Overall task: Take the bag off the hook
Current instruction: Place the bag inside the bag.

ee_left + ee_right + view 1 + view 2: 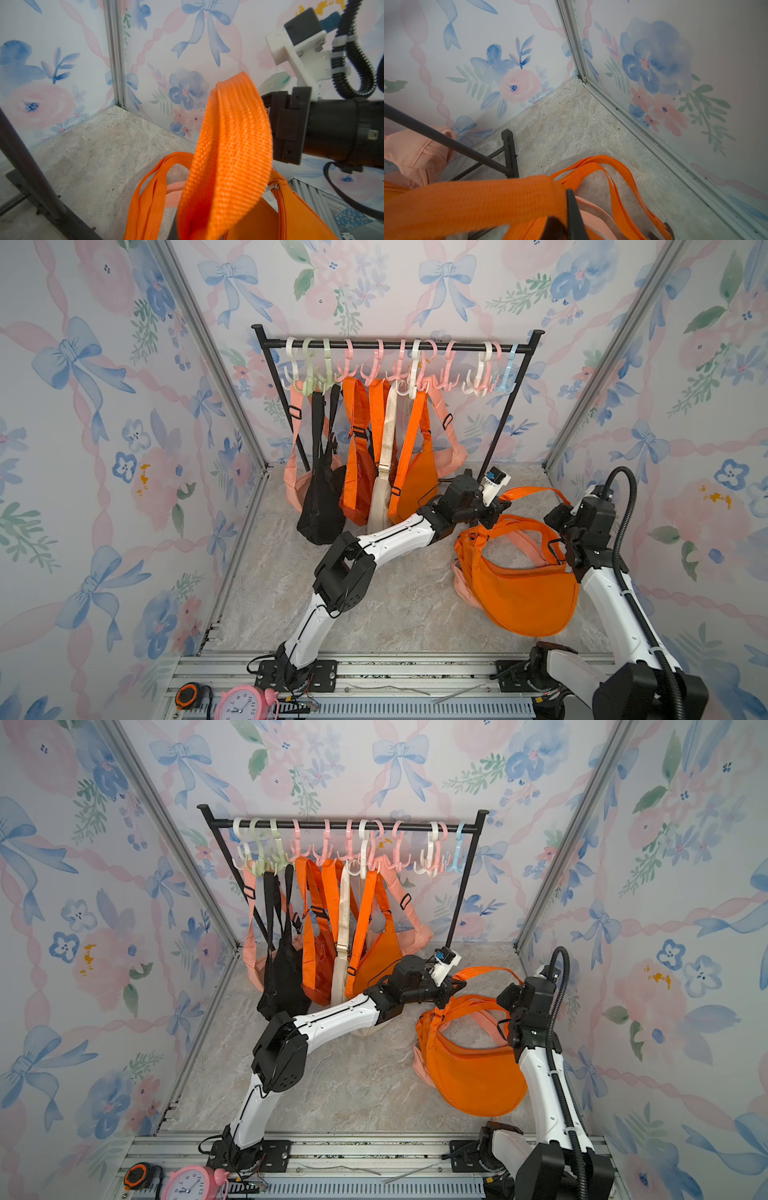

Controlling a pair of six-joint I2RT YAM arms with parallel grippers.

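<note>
Both top views: orange crescent fabric bag [523, 597] lies on the marble floor [395, 605], atop a pink bag [460, 587], well apart from the pastel plastic hooks [478, 377]. Left gripper [496, 506] and right gripper [563, 512] both clamp its orange webbing strap [486, 969]

Left wrist: strap [228, 145] close, upright

Right wrist: strap [477, 199] pinched against dark finger [573, 209]
</note>
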